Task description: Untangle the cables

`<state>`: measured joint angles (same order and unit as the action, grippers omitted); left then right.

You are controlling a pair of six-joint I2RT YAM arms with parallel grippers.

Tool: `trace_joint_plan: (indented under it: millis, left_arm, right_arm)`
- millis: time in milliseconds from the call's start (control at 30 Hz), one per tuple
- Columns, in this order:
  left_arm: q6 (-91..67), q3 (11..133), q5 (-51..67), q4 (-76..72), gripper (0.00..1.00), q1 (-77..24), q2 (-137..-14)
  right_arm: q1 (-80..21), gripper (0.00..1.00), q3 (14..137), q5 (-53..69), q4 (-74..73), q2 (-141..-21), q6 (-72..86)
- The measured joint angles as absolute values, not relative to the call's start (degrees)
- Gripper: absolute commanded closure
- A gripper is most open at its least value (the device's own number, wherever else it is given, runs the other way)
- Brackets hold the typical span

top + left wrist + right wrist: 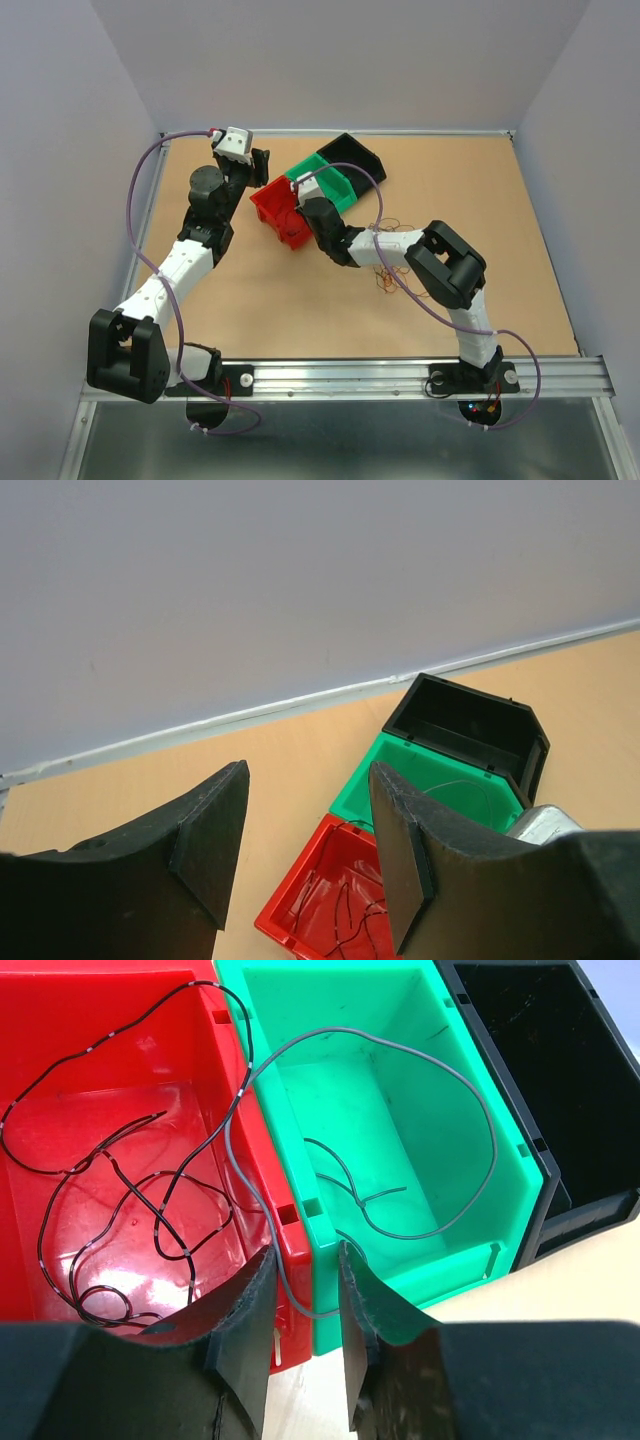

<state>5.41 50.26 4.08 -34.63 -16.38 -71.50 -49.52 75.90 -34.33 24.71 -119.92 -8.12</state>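
Grey cable (470,1100) | between right hand (305,1310) fingers, pinched | left hand (305,840) spread

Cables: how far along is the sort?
Partly done. Thin dark cables already lie in the red bin. In hand: a grey cable runs from between the right gripper fingers into the green bin. Left: a loose tangle on the table; black bin looks empty.

No text, label, brand, number or sign can be read in any view.
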Motion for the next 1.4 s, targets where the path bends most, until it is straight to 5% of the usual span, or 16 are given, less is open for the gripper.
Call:
trace_joint_plan:
  millis: [733, 1133, 1233, 1400]
  left_arm:
    - [5.56, 50.28, 6.79, -34.87, 0.37, -16.21, -74.72]
    - [7.27, 60.51, 10.72, -28.23, 0.37, -16.01, -89.73]
    - [7.68, 65.12, 11.81, -24.97, 0.38, -16.01, -95.35]
    - [8.14, 66.59, 12.62, -21.30, 0.38, -15.70, -98.52]
  right_arm:
    - [-48.64, 0.99, 68.49, -15.73, 24.40, -110.76, -2.59]
    - [-46.63, 0.99, 68.45, -8.29, 22.37, -110.61, 0.73]
    - [-46.30, 0.71, 68.45, -7.16, 22.13, -110.61, 1.96]
    - [-45.65, 0.48, 68.45, -6.17, 21.52, -110.61, 3.68]
